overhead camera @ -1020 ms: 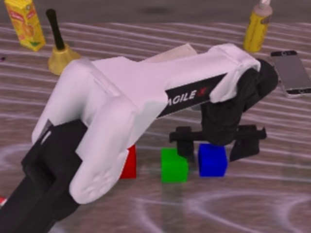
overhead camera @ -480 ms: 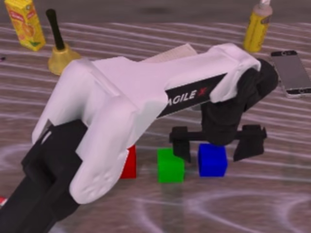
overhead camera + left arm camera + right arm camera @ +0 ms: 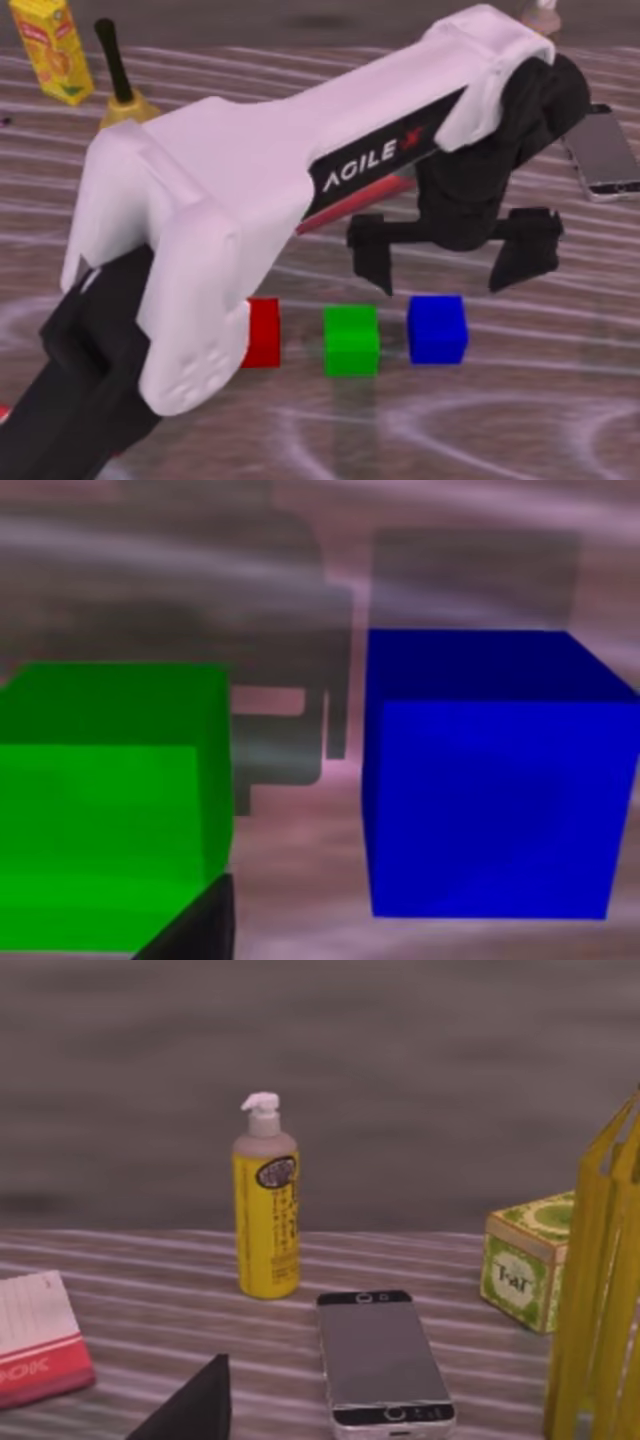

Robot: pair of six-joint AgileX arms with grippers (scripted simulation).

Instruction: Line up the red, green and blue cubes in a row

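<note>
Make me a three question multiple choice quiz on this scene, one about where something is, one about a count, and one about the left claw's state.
1. Which cube sits in the middle of the row?
A red
B green
C blue

2. How many cubes are on the table?
A two
B three
C four

3. What is the left claw doing?
A gripping the blue cube
B open above the cubes, holding nothing
C shut on the green cube

Answers:
1 B: the green cube lies between the red cube and the blue cube.
2 B: only those three show in the top view.
3 B: the left claw hangs with its fingers spread, clear of all the cubes.
</note>
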